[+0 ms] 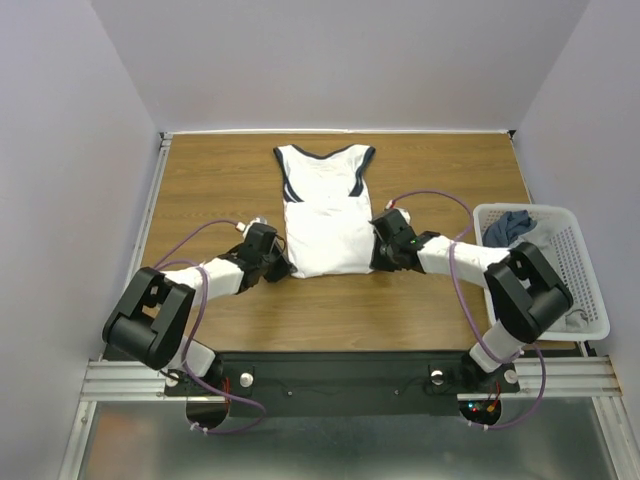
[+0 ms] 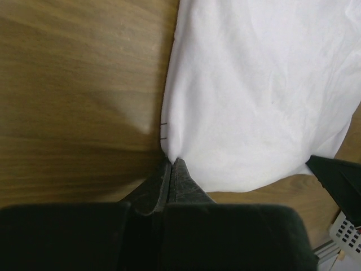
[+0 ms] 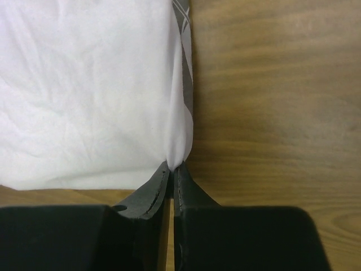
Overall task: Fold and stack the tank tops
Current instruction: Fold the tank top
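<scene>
The white tank top (image 1: 325, 210) with navy-edged neck and armholes lies flat on the wooden table (image 1: 210, 190), neck at the far side, plain side up. My left gripper (image 1: 281, 268) is shut on its near left corner, seen in the left wrist view (image 2: 171, 161) where white cloth (image 2: 259, 96) runs out from the closed fingertips. My right gripper (image 1: 378, 258) is shut on the near right edge; the right wrist view (image 3: 175, 165) shows white cloth (image 3: 84, 90) pinched between the fingers. More tops, dark blue (image 1: 508, 226) and grey, lie in the basket.
A white plastic mesh basket (image 1: 590, 270) stands at the table's right edge, beside the right arm. White walls enclose the table on the left, back and right. Purple cables loop off both arms.
</scene>
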Robot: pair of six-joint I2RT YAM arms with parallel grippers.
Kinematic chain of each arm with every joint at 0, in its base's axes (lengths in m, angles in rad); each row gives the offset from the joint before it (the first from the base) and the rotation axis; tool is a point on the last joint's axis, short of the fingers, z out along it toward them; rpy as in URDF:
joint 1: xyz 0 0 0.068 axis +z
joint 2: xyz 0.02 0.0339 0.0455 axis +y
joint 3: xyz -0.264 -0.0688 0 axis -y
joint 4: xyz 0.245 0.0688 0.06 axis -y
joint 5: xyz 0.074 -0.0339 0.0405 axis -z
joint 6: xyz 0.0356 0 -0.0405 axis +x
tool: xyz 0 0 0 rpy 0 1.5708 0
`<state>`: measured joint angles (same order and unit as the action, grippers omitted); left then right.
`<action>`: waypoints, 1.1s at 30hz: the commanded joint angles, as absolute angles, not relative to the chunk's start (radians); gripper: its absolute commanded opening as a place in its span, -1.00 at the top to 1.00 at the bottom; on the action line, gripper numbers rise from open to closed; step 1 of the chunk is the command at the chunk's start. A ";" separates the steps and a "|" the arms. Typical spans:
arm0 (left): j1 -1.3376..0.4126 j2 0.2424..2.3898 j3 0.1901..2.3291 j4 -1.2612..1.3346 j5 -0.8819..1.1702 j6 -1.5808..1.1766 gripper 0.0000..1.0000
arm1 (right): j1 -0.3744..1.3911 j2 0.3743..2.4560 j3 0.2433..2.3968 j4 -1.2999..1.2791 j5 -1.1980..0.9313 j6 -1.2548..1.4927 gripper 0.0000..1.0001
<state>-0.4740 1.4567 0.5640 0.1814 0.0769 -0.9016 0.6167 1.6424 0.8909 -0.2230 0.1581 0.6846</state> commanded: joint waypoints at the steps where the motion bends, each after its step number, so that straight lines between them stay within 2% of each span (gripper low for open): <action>1: -0.515 1.401 0.563 0.008 0.066 -0.911 1.00 | 0.637 1.533 0.804 -0.270 0.109 0.684 0.92; 11: -0.591 1.224 0.493 -0.237 0.103 -0.942 1.00 | 0.865 1.312 0.592 -0.406 0.094 0.888 0.92; 17: -0.591 1.152 0.471 -0.363 0.123 -0.933 1.00 | 1.037 1.273 0.561 -0.460 0.095 1.040 0.92; 19: -0.591 1.146 0.466 -0.382 0.146 -0.917 1.00 | 1.074 1.273 0.566 -0.480 0.107 1.077 0.89; 20: -0.591 1.140 0.469 -0.400 0.147 -0.908 1.00 | 1.087 1.270 0.569 -0.488 0.113 1.081 0.79; 21: -0.591 1.135 0.489 -0.414 0.147 -0.896 0.95 | 1.088 1.267 0.574 -0.511 0.126 1.081 0.71; 22: -0.591 1.137 0.506 -0.429 0.143 -0.873 0.73 | 1.088 1.250 0.583 -0.524 0.142 1.077 0.58; 23: -0.591 1.138 0.553 -0.464 0.137 -0.856 0.57 | 1.086 1.241 0.595 -0.538 0.193 1.077 0.20; 25: -0.591 1.141 0.616 -0.506 0.100 -0.825 0.23 | 1.080 1.229 0.668 -0.598 0.244 1.048 -0.17; 26: -0.591 1.135 0.646 -0.534 0.092 -0.798 -0.06 | 1.068 1.227 0.695 -0.613 0.262 1.033 -0.34; 29: -0.577 1.120 0.759 -0.575 0.029 -0.750 -0.22 | 0.922 1.246 0.770 -0.624 0.281 0.954 -0.42; 33: -0.538 1.140 0.888 -0.522 0.027 -0.671 -0.23 | 0.675 1.293 0.859 -0.569 0.288 0.771 -0.39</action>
